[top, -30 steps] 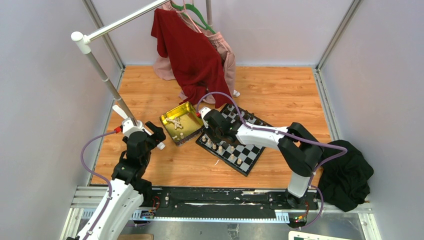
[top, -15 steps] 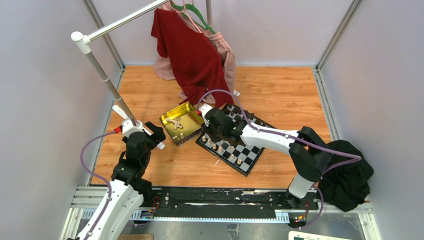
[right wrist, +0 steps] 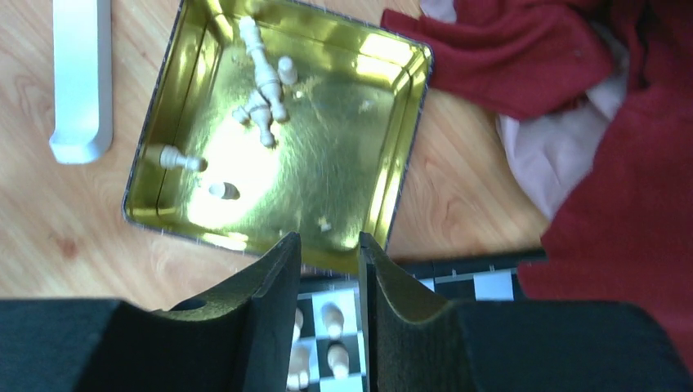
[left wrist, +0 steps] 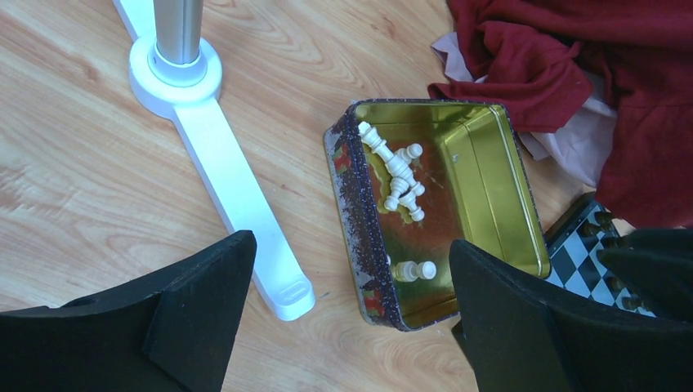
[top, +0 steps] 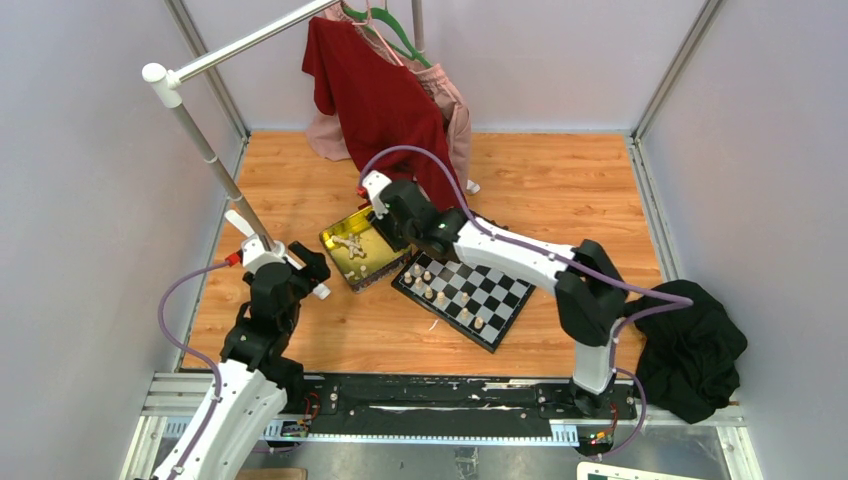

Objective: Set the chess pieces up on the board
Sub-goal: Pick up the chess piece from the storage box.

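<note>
Hovering at the 2 o'clock corner of the shiny gold-yellow square metal tin (right wrist: pixel 392 188), right gripper (right wrist: pixel 329 245) slightly parted, pinching nothing. Resting at 8 o'clock, left gripper (left wrist: pixel 351 242) spread wide. Lying partly inside the tin, partly on the black-and-white checkered board (top: pixel 490 300) at 4 o'clock: small cream turned chess pieces (right wrist: pixel 263 90).

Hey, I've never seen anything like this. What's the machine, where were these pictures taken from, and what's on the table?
This is a robot: a left arm and a right arm bolted at the near edge of a wooden table. The wide picture comes from a fixed camera above and behind them; the other two come from a camera on each wrist, so the black shapes at the bottom are that arm's tool. On the table lie a checkered board with chess pieces standing on it and a gold tin holding more cream pieces. A red garment hangs on a white rack; a black cloth lies at the right. The right tool hovers over the tin's edge, slightly open and empty; the left tool is wide open, holding nothing.
</note>
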Controlling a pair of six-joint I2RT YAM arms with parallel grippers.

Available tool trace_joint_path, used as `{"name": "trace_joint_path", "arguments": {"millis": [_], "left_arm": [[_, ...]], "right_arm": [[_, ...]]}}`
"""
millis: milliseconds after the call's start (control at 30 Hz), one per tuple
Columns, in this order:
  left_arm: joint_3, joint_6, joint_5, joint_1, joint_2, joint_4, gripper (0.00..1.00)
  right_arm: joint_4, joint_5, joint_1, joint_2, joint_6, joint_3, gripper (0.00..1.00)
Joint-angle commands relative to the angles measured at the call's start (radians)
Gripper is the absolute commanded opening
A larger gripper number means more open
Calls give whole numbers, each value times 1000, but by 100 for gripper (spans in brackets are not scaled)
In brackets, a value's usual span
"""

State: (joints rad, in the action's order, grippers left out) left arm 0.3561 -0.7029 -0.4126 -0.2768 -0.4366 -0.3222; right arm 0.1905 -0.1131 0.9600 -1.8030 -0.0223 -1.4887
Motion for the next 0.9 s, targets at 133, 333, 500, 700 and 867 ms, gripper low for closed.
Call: {"name": "trace_joint_path", "arguments": {"millis": [133, 333, 500, 700, 867], "left_arm": [[29, 58, 19, -2, -94, 107, 94], [59, 67, 109, -2, -301, 230, 91], [122, 82, 151, -2, -443, 288, 86], [194, 107, 159, -5, -520, 287, 83], [254, 150, 150, -24, -589, 269, 80]], "right_arm": [[28, 27, 4, -220, -62, -212, 35], [-23, 8, -35, -197, -21, -178, 33], [-79, -28, -56, -114, -13, -80, 32], [-150, -20, -97, -13, 12, 44, 31], [-177, -22, -124, 36, 16, 106, 31]]}}
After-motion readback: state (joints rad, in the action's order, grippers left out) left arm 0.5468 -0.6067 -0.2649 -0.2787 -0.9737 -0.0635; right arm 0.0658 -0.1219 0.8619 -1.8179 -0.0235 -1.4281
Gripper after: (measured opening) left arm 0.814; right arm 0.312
